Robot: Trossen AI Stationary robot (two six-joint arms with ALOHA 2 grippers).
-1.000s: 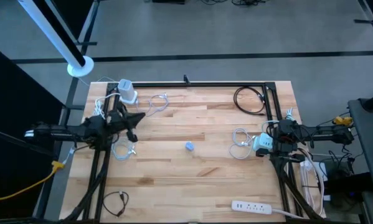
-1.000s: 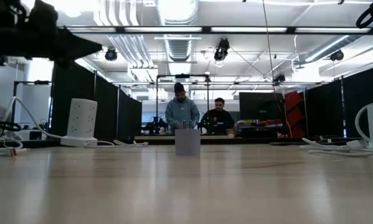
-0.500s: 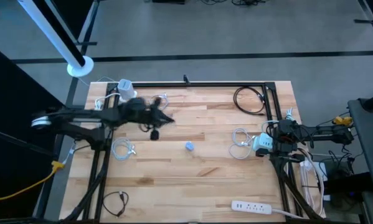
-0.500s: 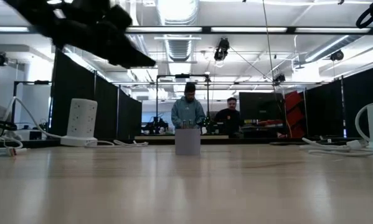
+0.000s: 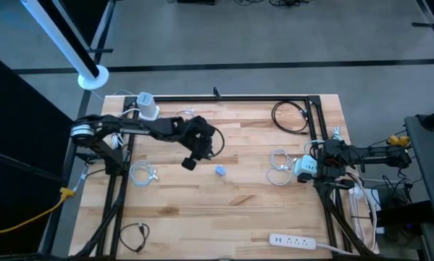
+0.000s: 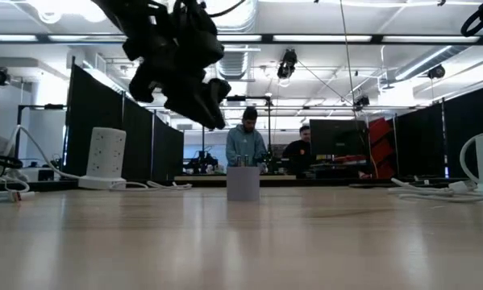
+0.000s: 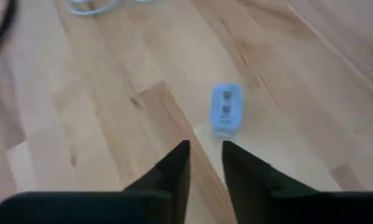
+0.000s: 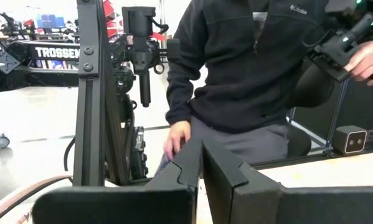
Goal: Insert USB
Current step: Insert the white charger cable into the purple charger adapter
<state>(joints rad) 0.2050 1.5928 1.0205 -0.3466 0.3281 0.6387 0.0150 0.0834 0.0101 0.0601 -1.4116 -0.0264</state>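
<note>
Above blue USB [image 5: 220, 170], left claw [image 5: 190, 163] parted

Illumination is bright and even, supplied by ceiling fixtures [image 6: 229, 14] that glare white in the low view. The surface [image 5: 245, 181] shows only soft shadows. The left wrist view is blurred throughout. In the low view the left arm [image 6: 176, 60] appears as a dark silhouette.

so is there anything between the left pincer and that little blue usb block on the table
Nothing visible. The left pincer hangs above bare wood with its fingers slightly apart, and the blue USB block lies just ahead of them on the table. The white cables lie off to the side.
</note>
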